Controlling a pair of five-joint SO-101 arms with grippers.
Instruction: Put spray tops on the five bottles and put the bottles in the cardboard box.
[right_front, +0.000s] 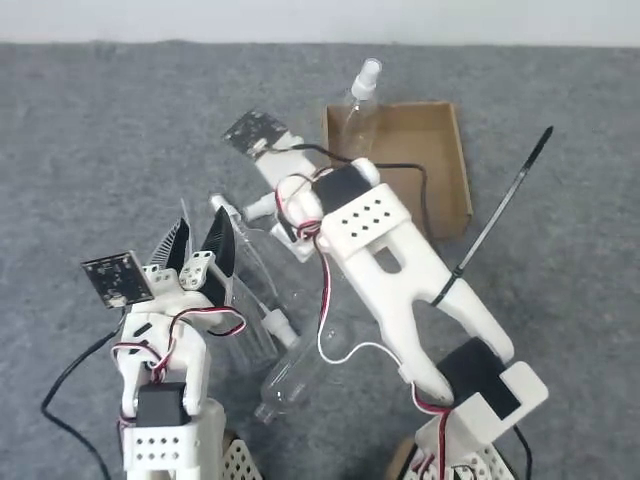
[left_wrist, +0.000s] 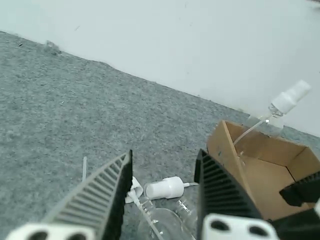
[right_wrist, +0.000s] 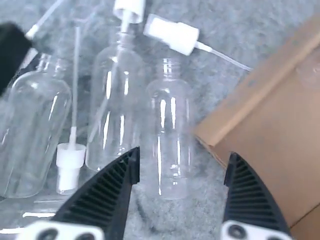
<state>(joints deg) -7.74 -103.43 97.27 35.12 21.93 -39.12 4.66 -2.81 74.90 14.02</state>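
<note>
My left gripper (right_front: 200, 238) is open above the carpet, at the near left of the bottle pile. A loose white spray top (left_wrist: 165, 188) lies beyond its fingers. My right gripper (right_wrist: 177, 200) is open, hanging over a clear uncapped bottle (right_wrist: 170, 145) that lies beside the cardboard box (right_wrist: 270, 130). Next to that one lies a bottle (right_wrist: 115, 115) with a spray top on, then another uncapped bottle (right_wrist: 35, 130). Two loose spray tops (right_wrist: 172, 35) (right_wrist: 67, 160) lie among them. One capped bottle (right_front: 362, 100) stands in the box's (right_front: 440, 170) far left corner.
A black zip tie (right_front: 500, 215) sticks out from the right arm over the carpet to the right of the box. Another clear bottle (right_front: 300, 375) lies near the arm bases. The grey carpet is open on the far left and right.
</note>
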